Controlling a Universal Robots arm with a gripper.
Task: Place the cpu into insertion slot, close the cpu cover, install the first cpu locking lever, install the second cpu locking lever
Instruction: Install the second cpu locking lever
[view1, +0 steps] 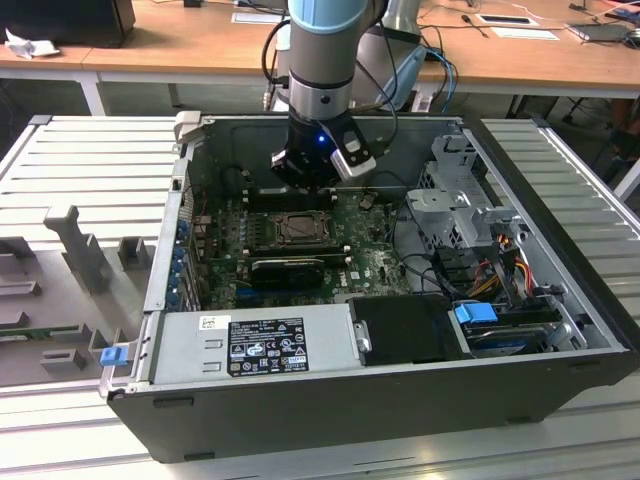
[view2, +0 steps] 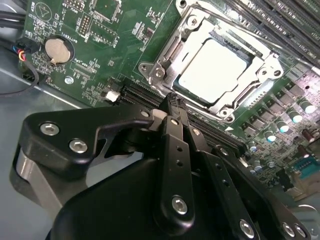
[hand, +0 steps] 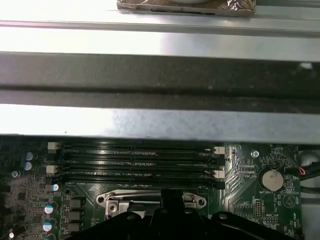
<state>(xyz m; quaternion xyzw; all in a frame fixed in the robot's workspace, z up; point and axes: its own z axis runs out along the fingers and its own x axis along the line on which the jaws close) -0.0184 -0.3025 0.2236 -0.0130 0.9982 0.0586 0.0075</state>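
The cpu (view2: 212, 67) lies flat in the insertion slot (view1: 297, 229) on the green motherboard, its pale metal top facing up. The cpu cover (view2: 192, 22), a silver metal frame, lies down around the chip, which shows through its window. In the second wrist view my gripper (view2: 172, 99) is shut with nothing between its black fingers, the tips just off the frame's near edge. In the exterior view the gripper (view1: 306, 182) hangs over the far side of the socket inside the open computer case. How the locking levers stand I cannot tell.
Black memory slots (hand: 135, 160) run beside the socket, under the case's metal wall (hand: 150, 75). A black graphics card (view1: 288, 268) lies on the socket's near side. The power supply (view1: 265, 340), drive cage (view1: 455, 195) and loose cables (view1: 500, 265) crowd the case.
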